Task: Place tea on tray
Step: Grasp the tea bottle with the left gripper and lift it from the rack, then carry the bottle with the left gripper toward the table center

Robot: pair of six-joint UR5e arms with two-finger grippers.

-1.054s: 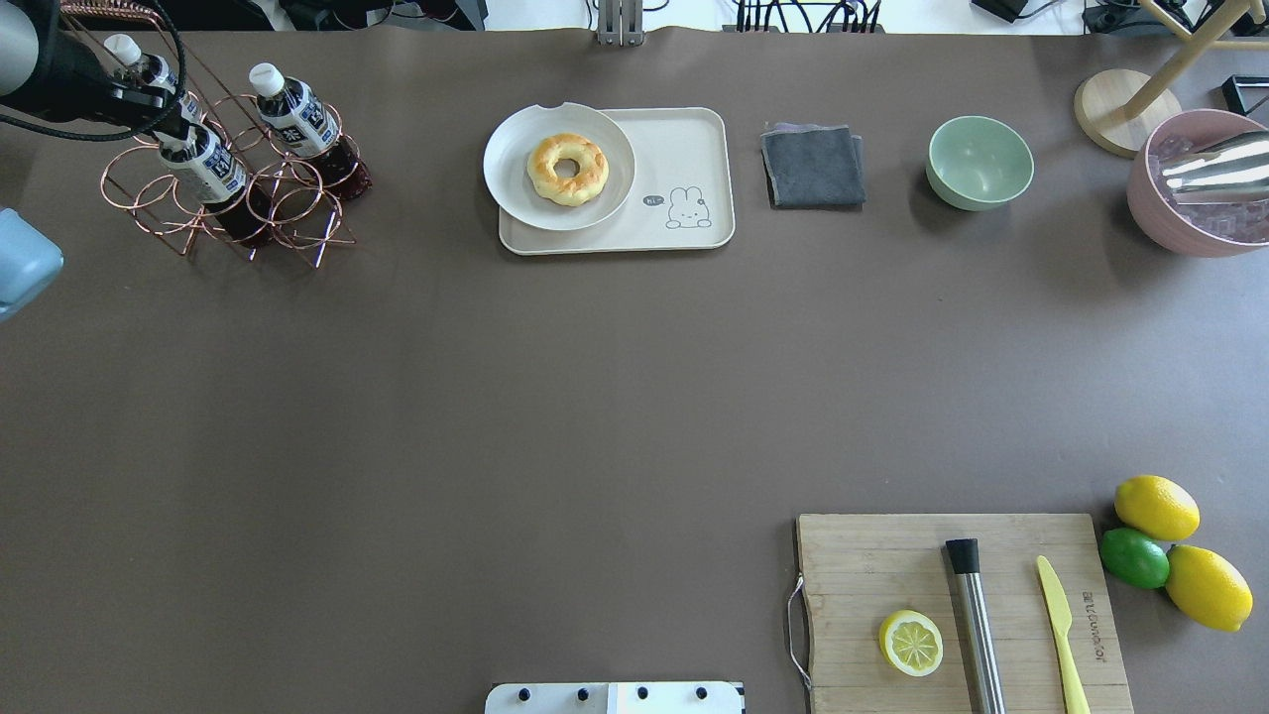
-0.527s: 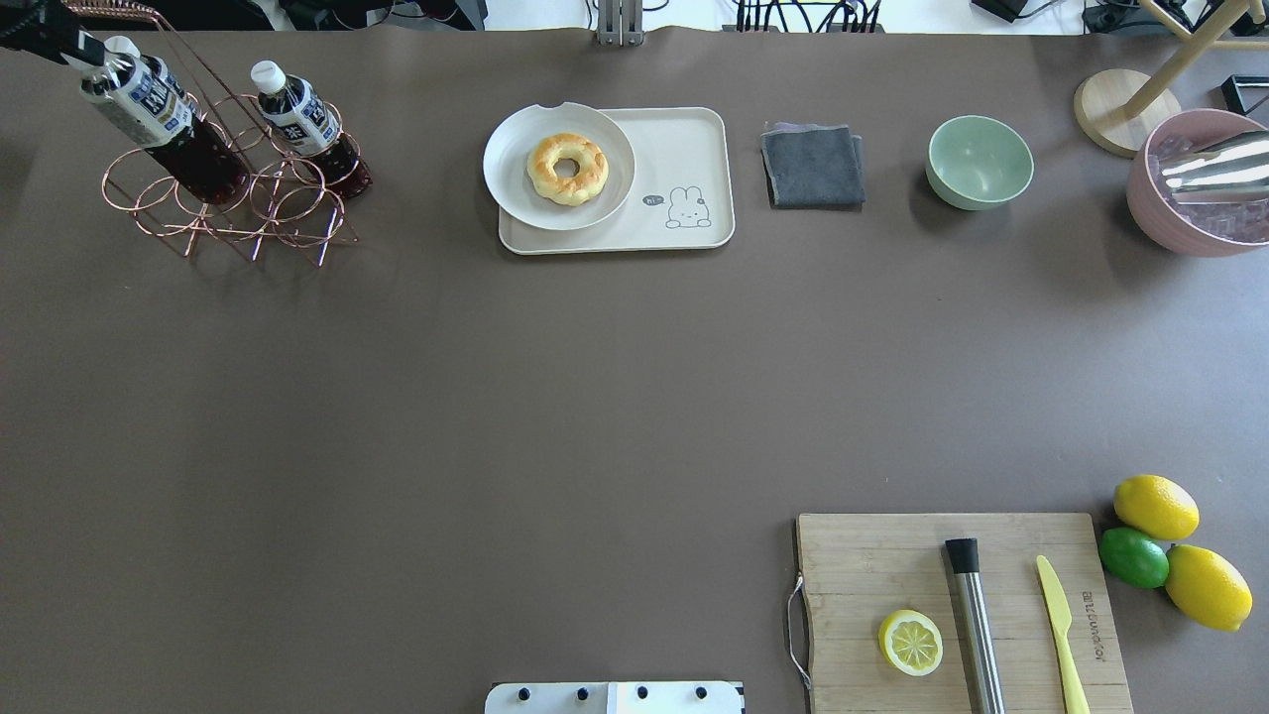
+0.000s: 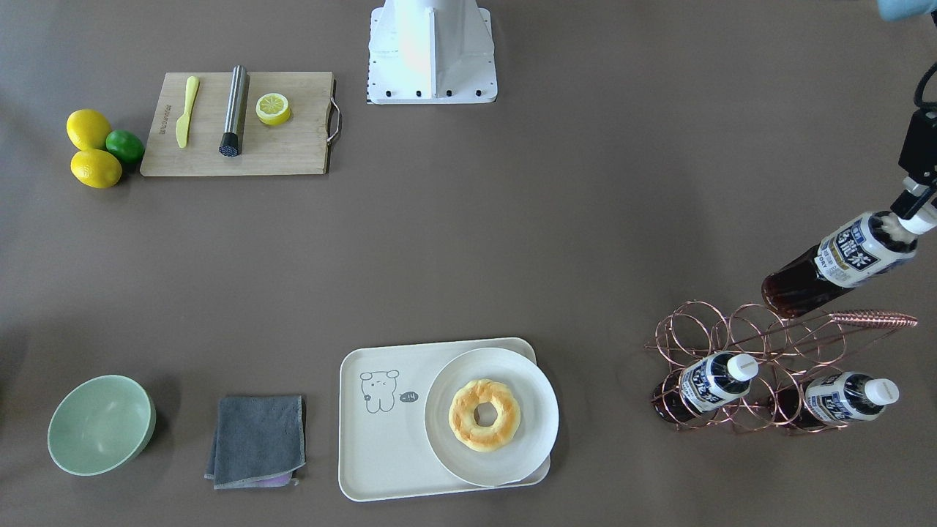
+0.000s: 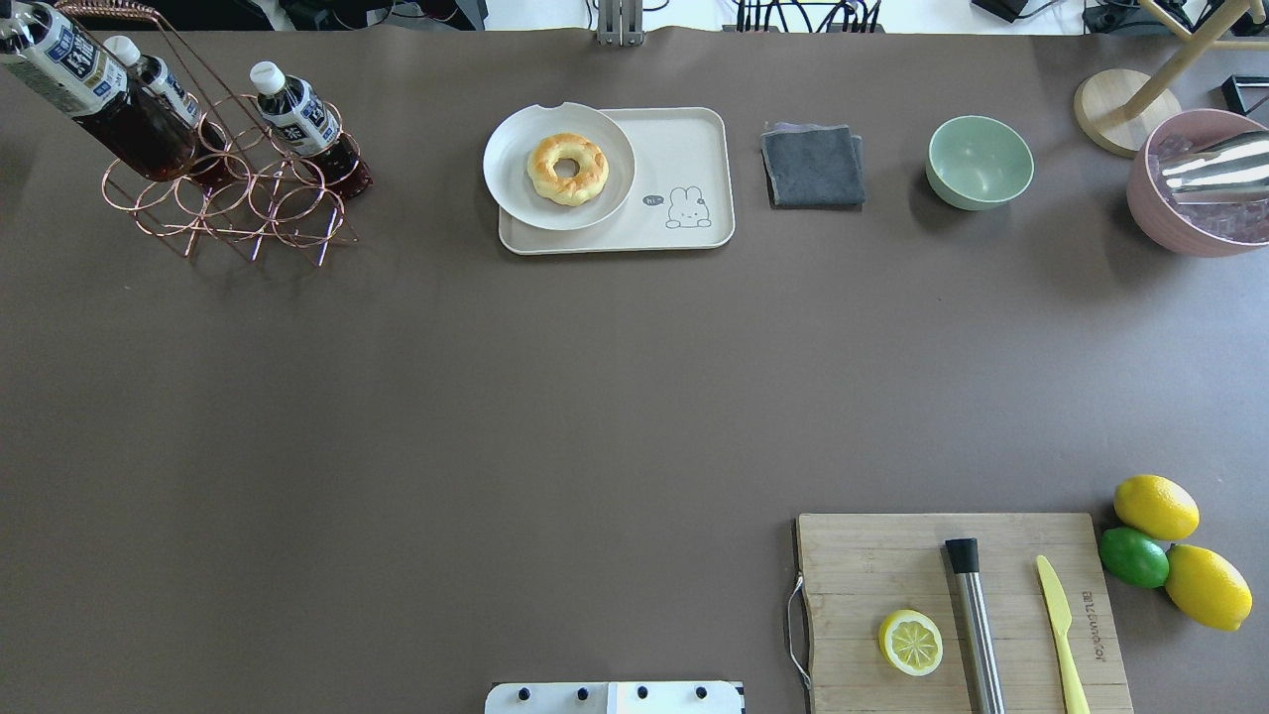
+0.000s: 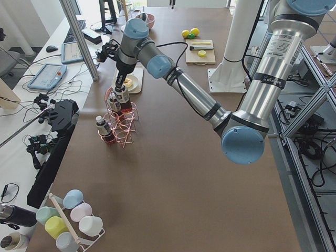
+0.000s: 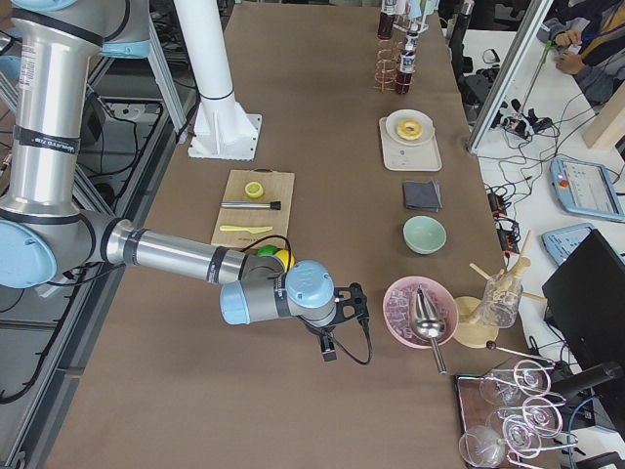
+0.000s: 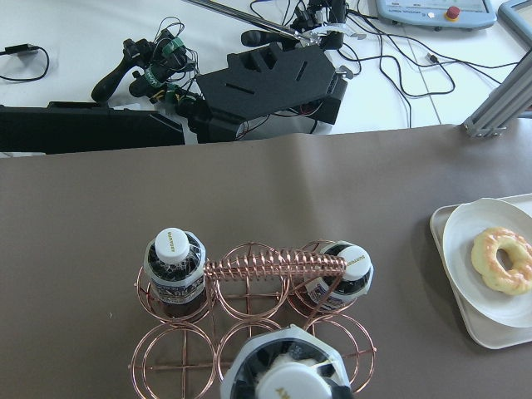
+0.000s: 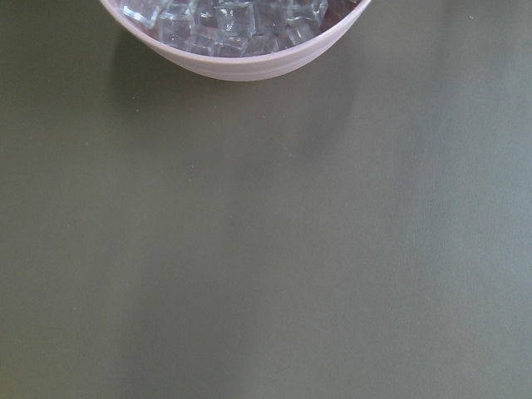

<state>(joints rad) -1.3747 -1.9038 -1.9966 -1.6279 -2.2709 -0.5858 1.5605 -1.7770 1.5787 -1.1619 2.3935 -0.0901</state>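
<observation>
Reddish-brown tea in a small clear plastic bottle (image 3: 842,262) with a white cap and a dark-blue-and-white label hangs in the air over the robot-side rings of a copper wire bottle rack (image 3: 768,333). Its base appears free of the rings. The left gripper (image 3: 912,212) has it by the top: the two fingers are closed on the white cap, one on each side, and the body of the bottle hangs below them. Two more bottles of the same kind (image 3: 706,384) (image 3: 842,399) stand in the rack's far row. The cream-white rectangular tray with a line-drawn rabbit (image 3: 370,454) lies well apart from the rack. A round white plate (image 3: 439,410) bearing a ring-shaped pastry (image 3: 484,414) covers the tray's half nearer the rack. The right gripper (image 6: 337,327) is near a pink bowl of ice cubes (image 6: 415,308), and whether its fingers are open cannot be told
</observation>
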